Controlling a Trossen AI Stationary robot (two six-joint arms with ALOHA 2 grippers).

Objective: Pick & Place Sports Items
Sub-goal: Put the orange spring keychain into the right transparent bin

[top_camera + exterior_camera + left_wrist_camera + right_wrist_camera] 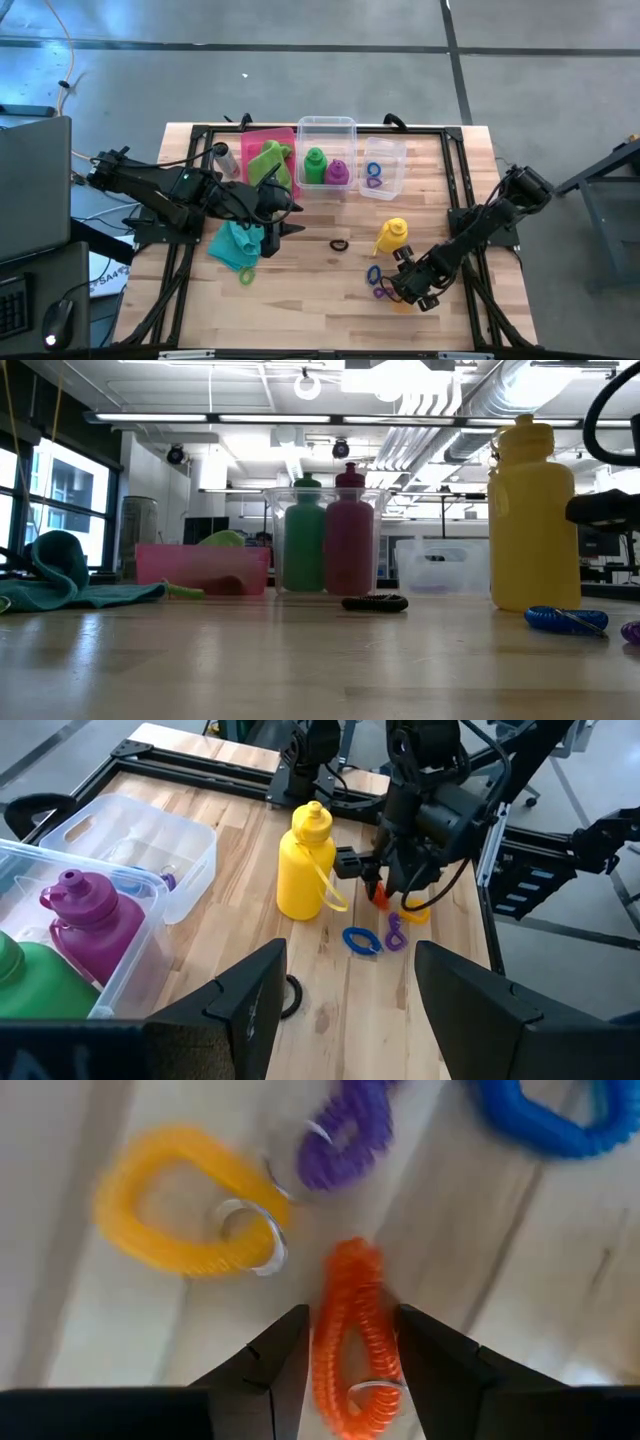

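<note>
Wooden slat tabletop [330, 300], framed by dark rails, with an open workshop behind: your stock stands as follows. Pink bin [262, 140] holds the lime green cloth [270, 162]; the middle clear bin [326, 125] holds the green bottle [315, 165] and purple bottle [338, 172], both upright; the small clear bin [392, 160] holds a blue ring [374, 174], so sorting by kind looks well under way. Yellow bottle [303, 862] stands upright on the bare wood, cap up, not yet binned. Right gripper [350, 1370] points down at the table near that bottle, its fingers parted around an orange ring [350, 1342] whose long axis runs along the gap between the fingers. Yellow ring [180, 1200], purple ring [345, 1135] and another blue ring [545, 1120] lie flat just beside it. Left gripper [345, 990] hovers by the teal cloth [238, 243], fingers parted, holding nothing. A black ring [339, 244] lies mid-table.
</note>
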